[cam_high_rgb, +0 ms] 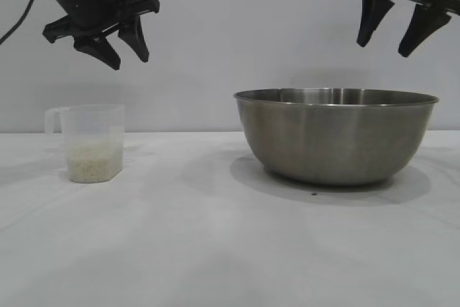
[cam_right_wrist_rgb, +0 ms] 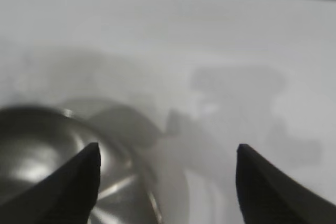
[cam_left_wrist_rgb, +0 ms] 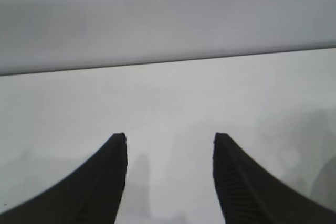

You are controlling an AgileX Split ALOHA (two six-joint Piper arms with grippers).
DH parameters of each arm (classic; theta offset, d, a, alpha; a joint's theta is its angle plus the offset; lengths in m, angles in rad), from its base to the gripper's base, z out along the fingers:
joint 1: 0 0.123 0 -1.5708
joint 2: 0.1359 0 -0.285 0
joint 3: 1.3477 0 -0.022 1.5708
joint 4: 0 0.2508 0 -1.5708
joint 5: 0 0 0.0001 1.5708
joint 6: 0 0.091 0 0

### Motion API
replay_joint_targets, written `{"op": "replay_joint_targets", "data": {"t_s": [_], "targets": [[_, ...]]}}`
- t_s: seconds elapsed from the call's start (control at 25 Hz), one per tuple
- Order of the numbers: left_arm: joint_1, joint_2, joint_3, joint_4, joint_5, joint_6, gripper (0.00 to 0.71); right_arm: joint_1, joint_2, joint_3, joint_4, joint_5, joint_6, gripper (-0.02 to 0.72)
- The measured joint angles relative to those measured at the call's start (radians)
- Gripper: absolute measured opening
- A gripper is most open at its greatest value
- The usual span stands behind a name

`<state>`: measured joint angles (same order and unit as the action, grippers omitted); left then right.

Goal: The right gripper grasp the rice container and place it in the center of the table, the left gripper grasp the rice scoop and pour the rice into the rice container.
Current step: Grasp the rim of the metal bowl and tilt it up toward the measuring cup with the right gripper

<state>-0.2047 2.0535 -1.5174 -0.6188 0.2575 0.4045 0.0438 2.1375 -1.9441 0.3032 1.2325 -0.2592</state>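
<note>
One rice container (cam_high_rgb: 336,138), one rice scoop (cam_high_rgb: 93,141) on table (cam_high_rgb: 215,249); two tools, left tool (cam_high_rgb: 121,47) and right tool (cam_high_rgb: 397,30), both spread, empty

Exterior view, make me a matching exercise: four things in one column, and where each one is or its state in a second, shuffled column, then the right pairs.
Things:
1. rice scoop
2. rice container
3. left gripper
4. right gripper

Places or states:
A. in the air above the steel bowl's right rim, jaws open
B. on the table at right, standing apart from both grippers
C. on the table at left, partly filled with rice
D. in the air above the plastic cup, jaws open and empty

Pairs: 1-C, 2-B, 3-D, 4-A
</note>
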Motion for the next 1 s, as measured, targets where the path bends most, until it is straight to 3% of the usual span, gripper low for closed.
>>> {"op": "replay_joint_targets", "data": {"t_s": [0.2, 0.52, 0.6, 0.64, 0.88, 1.0], "targets": [[0.0, 0.0, 0.0, 0.0, 0.0, 0.0, 0.309, 0.0, -0.002, 0.045, -0.016, 0.0, 0.035, 0.512], [0.0, 0.0, 0.0, 0.0, 0.0, 0.0, 0.309, 0.0, -0.002, 0.208, -0.007, -0.001, 0.035, 0.512], [0.0, 0.0, 0.0, 0.0, 0.002, 0.0, 0.309, 0.0, 0.016, 0.219, 0.016, -0.001, 0.035, 0.447], [0.0, 0.0, 0.0, 0.0, 0.002, 0.0, 0.309, 0.0, 0.031, 0.219, 0.03, -0.003, 0.035, 0.455], [0.0, 0.0, 0.0, 0.0, 0.003, 0.0, 0.309, 0.0, 0.096, 0.219, 0.053, -0.013, 0.033, 0.109], [0.0, 0.0, 0.0, 0.0, 0.003, 0.0, 0.309, 0.0, 0.096, 0.219, 0.058, -0.014, 0.019, 0.0]]}}
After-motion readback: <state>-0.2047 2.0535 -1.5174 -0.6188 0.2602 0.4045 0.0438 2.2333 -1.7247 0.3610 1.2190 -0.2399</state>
